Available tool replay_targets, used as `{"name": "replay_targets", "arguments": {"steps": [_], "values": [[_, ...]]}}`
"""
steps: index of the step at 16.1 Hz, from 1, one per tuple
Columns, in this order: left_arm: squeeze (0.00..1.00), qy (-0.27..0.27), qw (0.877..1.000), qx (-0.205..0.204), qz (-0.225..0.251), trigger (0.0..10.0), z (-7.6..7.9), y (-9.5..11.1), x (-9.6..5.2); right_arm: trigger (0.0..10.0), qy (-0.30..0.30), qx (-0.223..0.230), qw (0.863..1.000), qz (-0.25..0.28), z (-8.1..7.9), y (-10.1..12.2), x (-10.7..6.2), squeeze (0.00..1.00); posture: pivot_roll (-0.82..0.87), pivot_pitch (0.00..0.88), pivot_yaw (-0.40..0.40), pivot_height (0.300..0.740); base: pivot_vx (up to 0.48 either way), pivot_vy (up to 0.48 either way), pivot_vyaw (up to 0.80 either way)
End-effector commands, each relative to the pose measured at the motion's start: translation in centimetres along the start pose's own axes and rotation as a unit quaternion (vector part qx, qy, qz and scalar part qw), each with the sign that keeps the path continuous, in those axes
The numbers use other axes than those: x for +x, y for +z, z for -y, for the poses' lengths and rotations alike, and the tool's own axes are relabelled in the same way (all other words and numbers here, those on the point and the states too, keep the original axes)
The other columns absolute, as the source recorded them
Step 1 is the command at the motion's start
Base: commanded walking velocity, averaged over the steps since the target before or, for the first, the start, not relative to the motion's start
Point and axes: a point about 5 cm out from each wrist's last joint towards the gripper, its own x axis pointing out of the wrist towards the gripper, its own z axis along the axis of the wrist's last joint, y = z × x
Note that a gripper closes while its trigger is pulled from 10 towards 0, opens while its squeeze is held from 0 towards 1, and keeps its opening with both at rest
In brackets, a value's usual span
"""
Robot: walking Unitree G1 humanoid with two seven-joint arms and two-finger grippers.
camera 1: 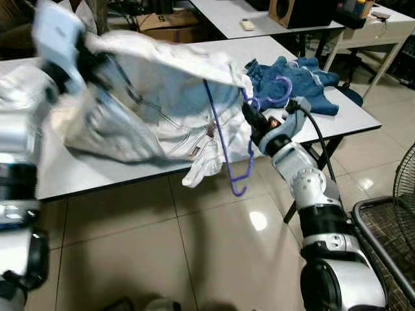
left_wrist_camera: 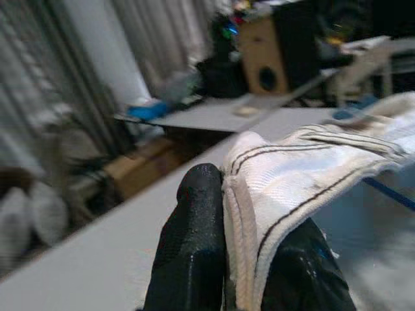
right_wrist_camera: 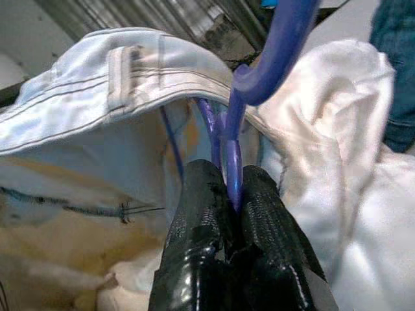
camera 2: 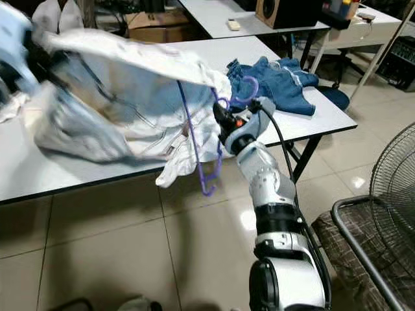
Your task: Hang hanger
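A purple plastic hanger [camera 1: 226, 140] hangs partly inside a white garment [camera 1: 153, 105], its hook [camera 1: 280, 91] curling above the garment's edge. My right gripper [camera 1: 249, 115] is shut on the hanger's neck [right_wrist_camera: 232, 170], at the front edge of the white table [camera 1: 353, 110]. My left gripper [left_wrist_camera: 224, 243] is shut on the garment's seamed edge [left_wrist_camera: 285, 175] and holds it up at the far left. The garment stretches between the two grippers, and its lower folds rest on the table. One end of the hanger [camera 1: 238, 188] pokes out below the cloth.
Blue jeans [camera 1: 299, 81] lie on the table's right end. A second table [camera 1: 259, 16] with a wooden speaker [camera 1: 284, 11] stands behind. A chair [camera 1: 382, 240] and a fan [camera 1: 405, 188] sit at my right, over tiled floor [camera 1: 194, 253].
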Motion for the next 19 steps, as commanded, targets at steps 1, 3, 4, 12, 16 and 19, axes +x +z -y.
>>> {"name": "replay_targets", "arguments": {"steps": [1,3,4,12,16,19], "values": [[0.00,0.034,0.999,0.013,0.021,0.0,-1.4,1.3,-0.5,10.0,0.014,-0.024,0.999,-0.021,-0.3,-0.3,-0.2,0.00,-0.06,0.000,-0.010,0.740,0.000,0.000,0.00],[0.00,0.041,0.999,0.015,0.024,0.0,-1.4,1.2,-0.3,10.0,0.043,-0.051,0.997,-0.045,-1.4,-1.3,-0.5,0.00,-0.05,0.000,-0.009,0.740,0.000,0.000,0.00],[0.00,0.042,0.999,0.016,0.022,0.0,-1.3,1.1,-0.1,10.0,0.042,-0.043,0.998,-0.028,-1.6,-1.1,-0.6,0.00,-0.05,0.000,-0.006,0.740,0.000,0.000,0.00],[0.00,-0.042,0.996,0.013,-0.077,0.0,1.2,-3.3,0.3,10.0,0.041,0.007,0.996,0.074,-2.3,2.3,-2.2,0.00,-0.07,0.000,0.015,0.740,0.000,0.000,0.00],[0.00,-0.249,0.958,-0.032,-0.136,0.0,3.8,-4.1,-1.9,10.0,0.053,0.131,0.985,0.101,-3.6,3.5,1.5,0.00,-0.04,0.000,0.002,0.740,0.000,0.000,0.00],[0.00,-0.307,0.944,-0.105,-0.060,0.0,4.5,-0.2,-1.6,10.0,0.039,0.208,0.972,0.102,-4.4,3.0,4.0,0.00,0.03,0.000,-0.004,0.740,0.000,0.000,0.00]]}}
